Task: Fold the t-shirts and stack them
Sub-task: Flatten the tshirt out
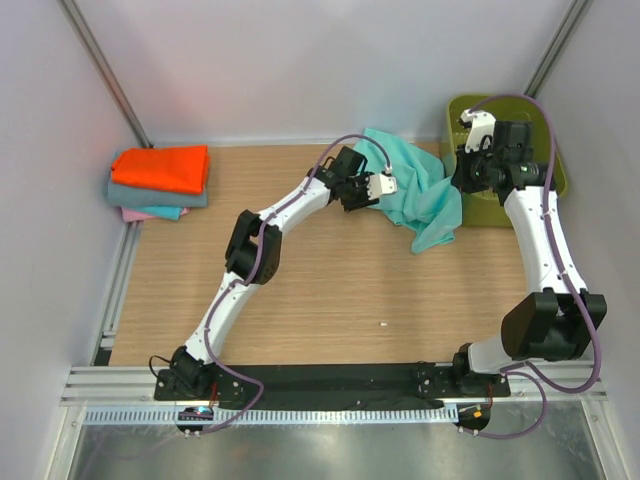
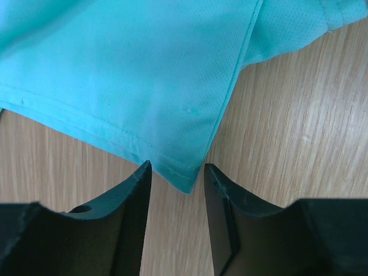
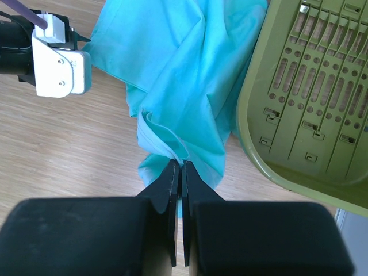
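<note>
A mint-green t-shirt (image 1: 418,190) lies crumpled at the back right of the wooden table, partly lifted and draped next to the basket. My right gripper (image 3: 181,165) is shut on a folded edge of this shirt (image 3: 184,86), and the cloth hangs and bunches from the pinch. My left gripper (image 2: 177,169) is open low over the table, with a hemmed corner of the same shirt (image 2: 144,86) lying just between its fingertips, not clamped. At the far left is a stack of folded t-shirts (image 1: 160,185): orange on top, grey-teal below it, pink at the bottom.
An olive-green plastic basket (image 1: 557,175) stands in the back right corner, right of the shirt; its rim (image 3: 253,132) is close beside my right gripper. The left arm's white wrist housing (image 3: 57,63) is just left of the shirt. Grey walls close in three sides.
</note>
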{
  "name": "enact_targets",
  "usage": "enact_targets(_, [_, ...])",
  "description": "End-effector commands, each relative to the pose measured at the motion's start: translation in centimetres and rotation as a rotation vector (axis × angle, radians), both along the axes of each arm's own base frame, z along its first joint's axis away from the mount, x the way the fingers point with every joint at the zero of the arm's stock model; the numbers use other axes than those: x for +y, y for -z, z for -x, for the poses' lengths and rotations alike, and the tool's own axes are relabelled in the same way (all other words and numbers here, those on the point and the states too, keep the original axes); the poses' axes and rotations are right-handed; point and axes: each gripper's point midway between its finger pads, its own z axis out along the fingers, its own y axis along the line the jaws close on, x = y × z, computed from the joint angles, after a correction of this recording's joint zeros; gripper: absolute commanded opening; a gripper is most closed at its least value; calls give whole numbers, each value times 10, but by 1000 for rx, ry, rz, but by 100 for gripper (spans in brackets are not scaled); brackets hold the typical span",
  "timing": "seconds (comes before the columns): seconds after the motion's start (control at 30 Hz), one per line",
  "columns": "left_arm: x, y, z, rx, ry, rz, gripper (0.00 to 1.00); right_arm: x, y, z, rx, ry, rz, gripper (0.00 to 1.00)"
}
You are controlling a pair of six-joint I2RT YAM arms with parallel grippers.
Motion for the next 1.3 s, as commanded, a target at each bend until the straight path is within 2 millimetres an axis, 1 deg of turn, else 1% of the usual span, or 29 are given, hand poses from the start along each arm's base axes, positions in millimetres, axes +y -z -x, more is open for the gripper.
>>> enact_targets(0.0, [-8,-17,-1,-22,20,26,42,-5,-13,-10,-55,9,13,1])
enact_targets(0.13, [-5,-22,-3,-32,14,27,41,-4,-9,-12,-48,9,7,1])
enact_targets(0.23, [-3,-22,-4,-25,11,27,37,-4,-11,-15,-52,8,3,1])
enact_targets(0.27, [-2,-22,-4,-25,12,24,29,-4,-12,-15,-53,10,4,1])
enact_targets(0.33, [-1,-21,-3,-17,13,21,20,-4,-13,-16,-56,11,5,1])
enact_targets(0.37, [0,-21,-1,-9,11,22,14,-4,-13,-16,-58,11,5,1])
enact_targets(0.4, [0,-22,-1,-6,9,24,10,-4,-12,-16,-54,9,5,1])
enact_targets(0.47, [0,-25,0,1,4,34,4,-4,-12,-15,-55,9,6,1])
enact_targets(0.53, [1,-29,0,2,-4,40,1,-4,-12,-14,-57,8,7,1])
enact_targets(0.6, [3,-39,-1,2,-23,52,0,-5,-13,-14,-60,12,14,1])
enact_targets(0.63, [8,-46,-4,-2,-45,56,0,-7,-15,-14,-65,18,19,1])
enact_targets(0.67, [14,-70,-4,-19,-63,77,0,-10,-17,-16,-75,34,32,1])
enact_targets(0.7, [20,-85,-4,-20,-90,98,0,-12,-22,-17,-86,43,38,1])
enact_targets(0.73, [35,-99,-9,-23,-124,111,0,-14,-24,-19,-94,53,40,1])
enact_targets(0.77, [48,-140,-6,-64,-142,148,0,-15,-32,-24,-112,66,40,1])
enact_targets(0.8, [59,-156,-5,-75,-162,162,0,-17,-36,-26,-122,80,42,1])
enact_targets(0.83, [81,-177,-8,-92,-208,178,0,-17,-41,-29,-129,92,26,1])
enact_targets(0.87, [95,-194,-6,-107,-226,187,0,-16,-48,-32,-144,97,17,1])
enact_targets(0.9, [111,-229,3,-150,-241,210,0,-15,-60,-39,-172,99,7,1])
enact_targets(0.93, [132,-240,5,-154,-272,200,0,-14,-68,-42,-186,104,-9,1])
enact_targets(0.97, [144,-251,10,-165,-285,199,0,-13,-75,-46,-202,103,-16,1])
enact_targets(1.0, [158,-283,23,-208,-296,221,0,-13,-91,-52,-238,102,-23,1])
enact_targets(1.03, [173,-285,29,-193,-319,202,0,-10,-100,-54,-257,91,-35,1])
enact_targets(1.07, [181,-296,36,-208,-324,200,0,-8,-109,-55,-273,90,-48,1])
enact_targets(1.1, [190,-316,48,-238,-338,208,0,-6,-124,-59,-306,79,-55,1])
enact_targets(1.17, [202,-328,64,-242,-348,196,0,-3,-138,-59,-335,75,-70,1])
enact_targets(1.2, [207,-333,70,-250,-356,194,0,-2,-153,-59,-367,73,-78,1])
enact_targets(1.23, [214,-348,83,-270,-364,206,0,0,-160,-58,-380,69,-79,1])
enact_targets(1.27, [217,-353,89,-273,-379,214,0,0,-172,-56,-406,68,-78,1])
